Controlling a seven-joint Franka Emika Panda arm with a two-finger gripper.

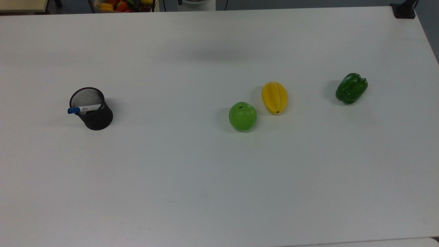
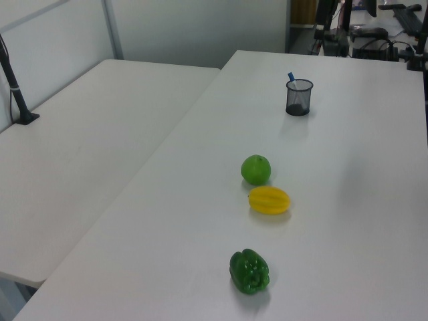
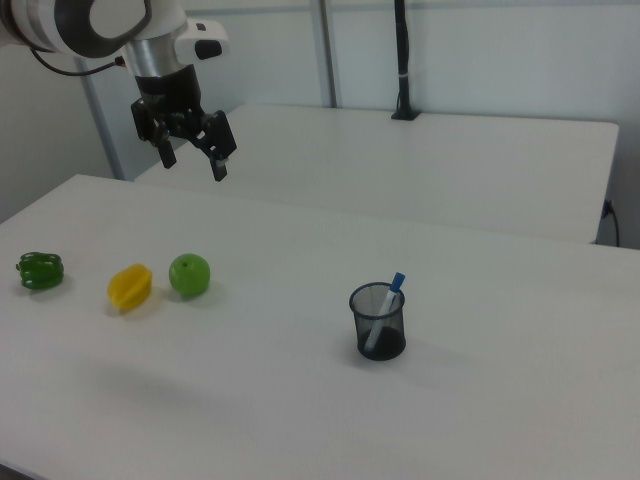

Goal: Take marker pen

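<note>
A: Right view first. Gripper (image 3: 192, 158) hangs high at the right view's upper left, above the white table (image 3: 300, 400), fingers spread wide, nothing between them. It sits well apart from everything on the table.

B: Marker pen?

A: Marker pen (image 3: 385, 310) stands tilted inside a black mesh pen cup (image 3: 378, 324), blue cap up, poking over the rim toward the right view's right. White barrel runs down into the cup.

B: Top view agrees?

A: Yes. Top view has the marker pen (image 1: 84, 109) leaning across the cup's mouth, cap past the rim on the top view's left, small printed label readable as a dark smudge on the barrel. Pen cup (image 1: 92, 108) is at the top view's left, far from the fruit.

B: What fruit?

A: Green apple (image 1: 242, 116), yellow starfruit (image 1: 274, 97) just beside it but not touching, and a green bell pepper (image 1: 351, 88) farther to the top view's right, apart from both. All lie on the table (image 1: 205, 188).

B: Left view?

A: Same line-up running away from the camera: bell pepper (image 2: 249, 271) nearest, then starfruit (image 2: 269, 200), apple (image 2: 256, 170), and the pen cup (image 2: 299, 97) far back with the blue cap (image 2: 291, 76) sticking out the top. Second white table (image 2: 80, 134) on the left view's left, with a black clamp post (image 2: 15, 87) on it.

B: Anything else?

A: Bin of mixed plastic fruit (image 1: 123, 5) behind the table's far edge in the top view.
</note>
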